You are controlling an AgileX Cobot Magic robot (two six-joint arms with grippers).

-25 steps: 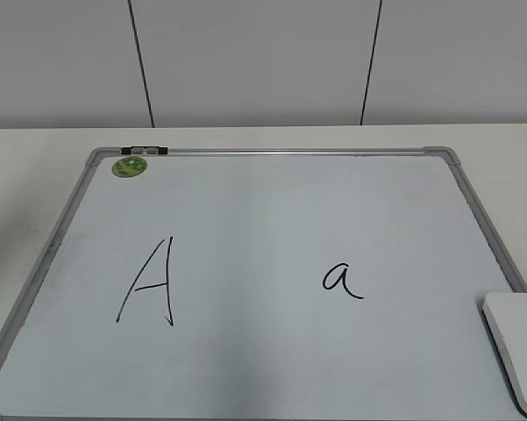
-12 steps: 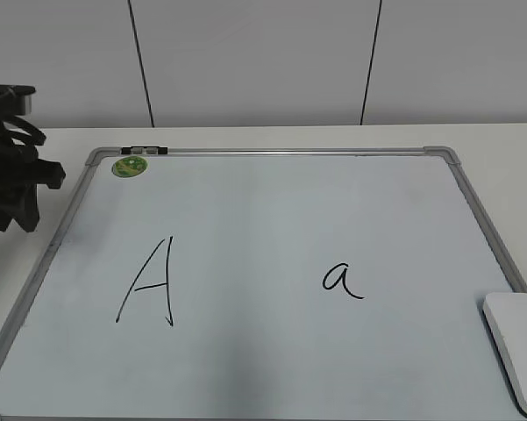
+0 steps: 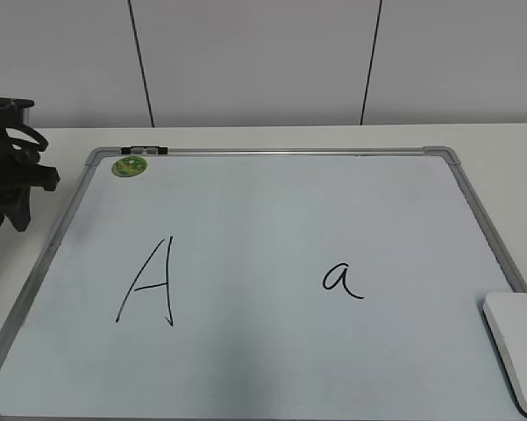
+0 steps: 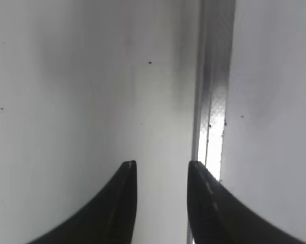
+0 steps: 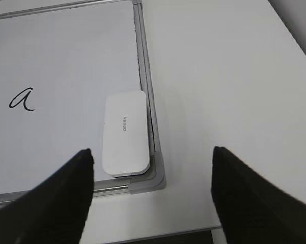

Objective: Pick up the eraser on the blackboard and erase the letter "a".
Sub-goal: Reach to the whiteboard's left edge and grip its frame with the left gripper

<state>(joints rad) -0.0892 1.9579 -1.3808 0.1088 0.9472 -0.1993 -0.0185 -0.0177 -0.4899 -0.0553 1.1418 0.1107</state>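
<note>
The blackboard (image 3: 272,219) is a pale whiteboard with a grey frame, lying flat on the table. The small letter "a" (image 3: 342,280) is on its right half and a capital "A" (image 3: 149,282) on its left half. The white eraser (image 3: 518,347) lies at the board's near right corner. In the right wrist view the eraser (image 5: 124,133) lies against the frame beside the letter "a" (image 5: 22,99). My right gripper (image 5: 153,151) hangs above it, wide open and empty. My left gripper (image 3: 7,219) is open and empty beside the board's left edge (image 4: 214,101). Its jaws (image 4: 162,165) are a little apart.
A small round green magnet (image 3: 129,167) sits at the board's far left corner next to a black clip (image 3: 145,151). White table surrounds the board (image 5: 219,76). A grey panelled wall stands behind. The table's front edge is just below the board's corner cap (image 5: 148,184).
My left arm came into the exterior view at the left edge, then drew back slightly to the left. The board, letters and eraser have not moved.
</note>
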